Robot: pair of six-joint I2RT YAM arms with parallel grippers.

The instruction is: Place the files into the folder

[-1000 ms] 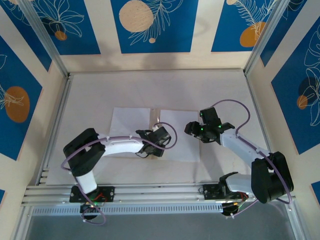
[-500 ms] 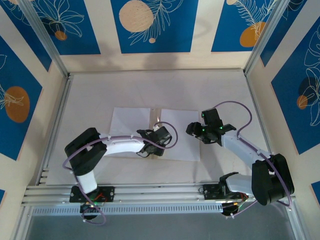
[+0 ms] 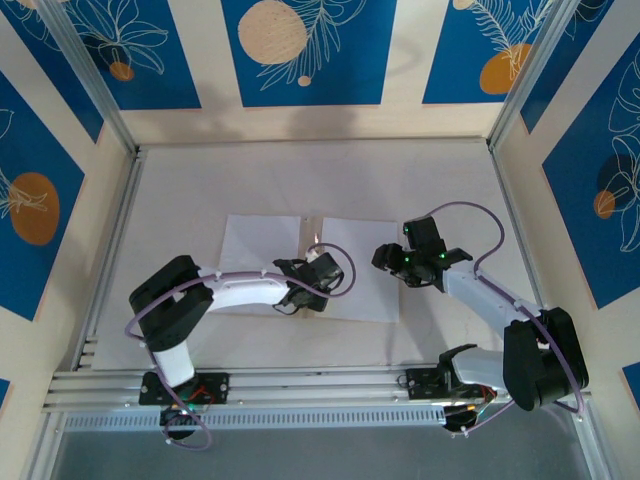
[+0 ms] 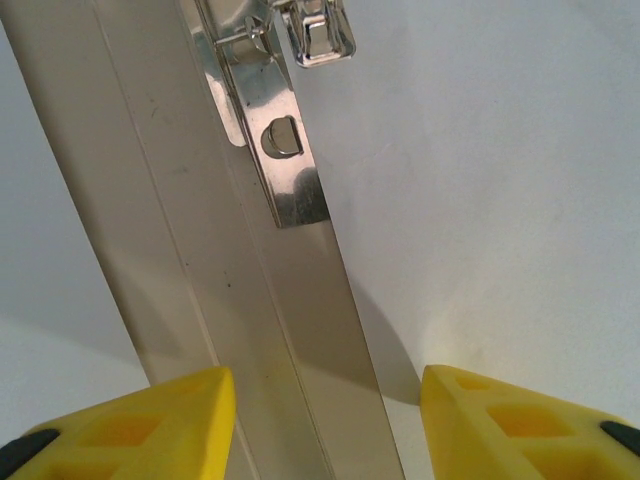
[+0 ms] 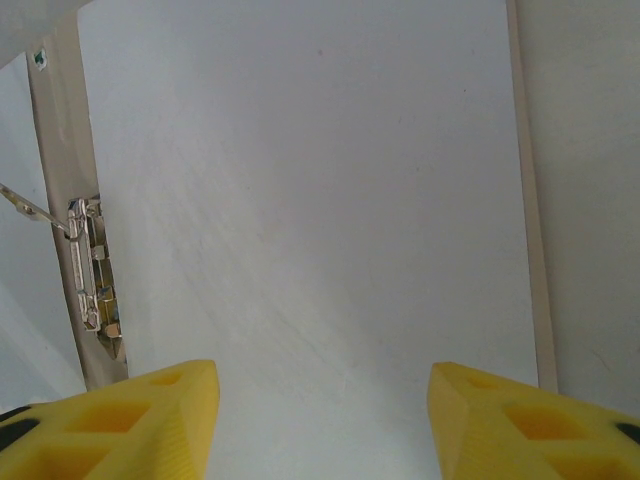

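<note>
The folder [image 3: 310, 228] lies open and flat in the middle of the table, with its tan spine [image 4: 200, 260] running away from me and a metal clip [image 4: 318, 35] on it. A white file sheet [image 5: 320, 180] covers the folder's right half [image 3: 355, 275]. Its left edge [image 4: 345, 300] rests slightly raised along the spine, and a tan strip of folder [image 5: 530, 220] shows on its right. The left half [image 3: 260, 255] is white too; sheet or bare inside, I cannot tell. My left gripper [image 4: 328, 420] hovers open over the spine [image 3: 310, 275]. My right gripper [image 5: 325, 410] is open above the sheet's near right part [image 3: 388, 258].
The grey table [image 3: 300, 175] is fenced by metal rails [image 3: 110, 260] and patterned blue walls on three sides. Both arm bases sit on the near rail [image 3: 300, 385]. Purple cables loop over each wrist.
My right gripper has drifted slightly to the right. The left arm and the folder have stayed put.
</note>
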